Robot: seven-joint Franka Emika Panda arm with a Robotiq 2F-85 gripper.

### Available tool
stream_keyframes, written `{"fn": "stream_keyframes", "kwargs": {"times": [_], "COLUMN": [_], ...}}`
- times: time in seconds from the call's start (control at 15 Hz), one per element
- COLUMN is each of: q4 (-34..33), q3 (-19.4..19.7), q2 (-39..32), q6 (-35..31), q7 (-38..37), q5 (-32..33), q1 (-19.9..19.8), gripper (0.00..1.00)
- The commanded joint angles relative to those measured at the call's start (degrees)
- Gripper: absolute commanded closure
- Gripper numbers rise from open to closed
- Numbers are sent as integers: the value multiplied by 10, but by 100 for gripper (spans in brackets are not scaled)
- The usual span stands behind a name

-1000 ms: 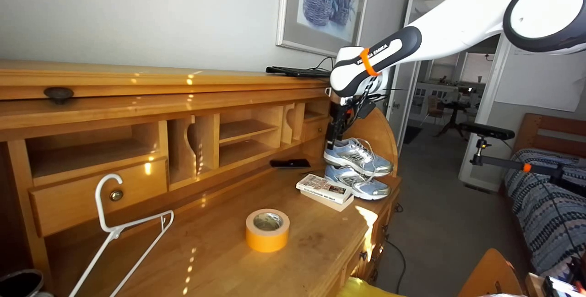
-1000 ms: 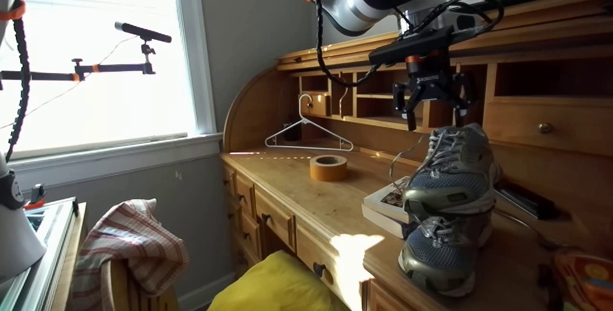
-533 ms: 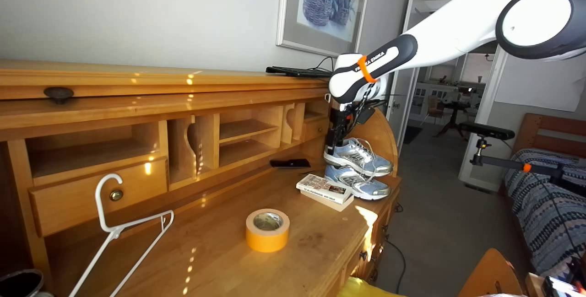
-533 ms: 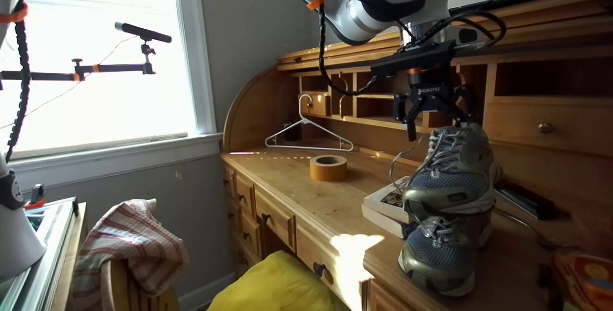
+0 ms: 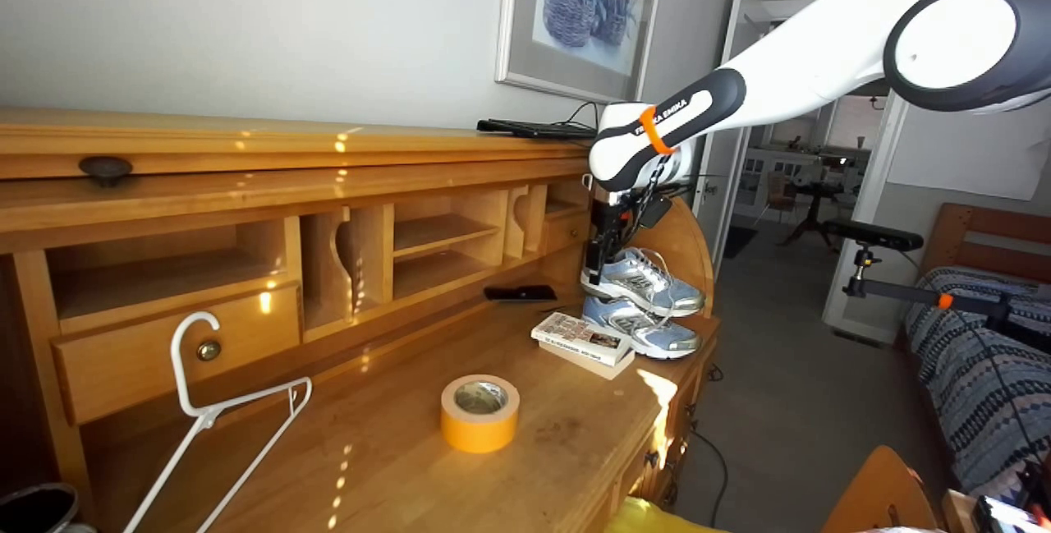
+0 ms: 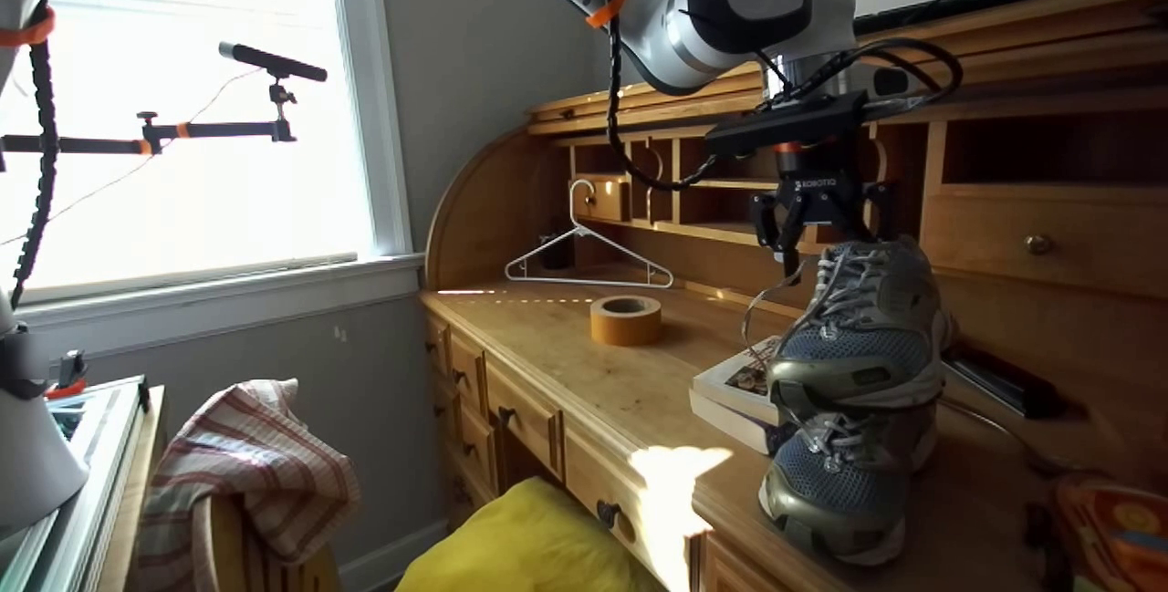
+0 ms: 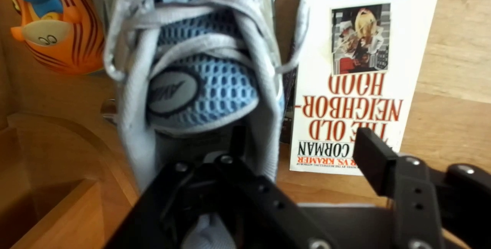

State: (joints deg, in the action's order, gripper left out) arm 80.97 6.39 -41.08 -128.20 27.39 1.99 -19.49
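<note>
Starting at the left in an exterior view, a bright window (image 6: 201, 172) has a black camera (image 6: 274, 61) mounted on a bar before it. Lower down, a red-striped cloth (image 6: 251, 473) is draped over a wooden chair (image 6: 219, 528), and a yellow cushion (image 6: 538, 537) sits in front of the drawers (image 6: 525, 419). At the far left end of the surface (image 6: 566, 355) a white hanger (image 6: 578, 229) stands upright. To its right a roll of orange tape (image 6: 626, 327) lies flat.

Next come two stacked books (image 6: 730, 391); in the wrist view the top cover, seen upside down, reads "The Old Neighborhood". Just beside them, near the right end of the surface, two blue-and-grey sneakers rest soles down, the upper sneaker (image 6: 858, 337) on top of the lower sneaker (image 6: 839, 482). The end effector (image 7: 305, 147) is at the upper sneaker's ankle opening, closing, its fingers still partly open: in the wrist view one finger reaches into the opening, the other hangs outside, with a gap between it and the shoe's side. Whether the inner finger touches the shoe cannot be told.

Farther right lie a flat black object (image 6: 1004, 382) and an orange toy (image 6: 1113, 528).
</note>
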Motion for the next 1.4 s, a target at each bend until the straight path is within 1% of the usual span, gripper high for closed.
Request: {"fn": "stream_keyframes", "kwargs": {"times": [0.0, 0.07, 0.27, 0.33, 0.4, 0.53, 0.6, 0.87, 1.33], "q4": [-17, -17, -16, -13, -11, -3, 0, 18, 30], "q3": [-7, -7, -8, -10, -10, -13, -16, -16, -30], "q2": [-11, -11, -8, -4, -1, 12, 18, 55, 110], "q6": [13, 13, 18, 21, 23, 30, 35, 57, 131], "q7": [3, 3, 4, 3, 2, 1, 5, -1, 1], "q5": [5, 4, 2, -4, -5, -12, -17, -16, -23], "q1": [-9, -9, -12, -15, -16, -20, -23, -14, 2], "gripper": [56, 65, 87, 96, 99, 100, 97, 98, 98]}}
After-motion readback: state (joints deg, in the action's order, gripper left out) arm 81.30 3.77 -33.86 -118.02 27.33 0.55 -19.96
